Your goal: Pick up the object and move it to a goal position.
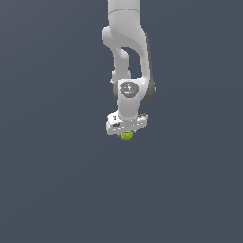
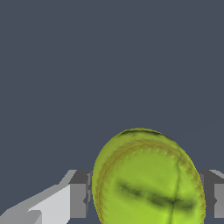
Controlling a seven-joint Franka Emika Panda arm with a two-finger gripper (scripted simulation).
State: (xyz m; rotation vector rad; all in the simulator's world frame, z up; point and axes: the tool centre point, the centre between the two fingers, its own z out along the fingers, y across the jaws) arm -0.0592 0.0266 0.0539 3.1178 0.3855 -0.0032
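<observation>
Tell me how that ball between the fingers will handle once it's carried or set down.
The ball is round, so it would probably roll if released on the flat floor. Its curved sides meet the fingers only at small patches, so it may slip or twist in the gripper. Its seamed surface looks textured, which likely helps grip.
</observation>
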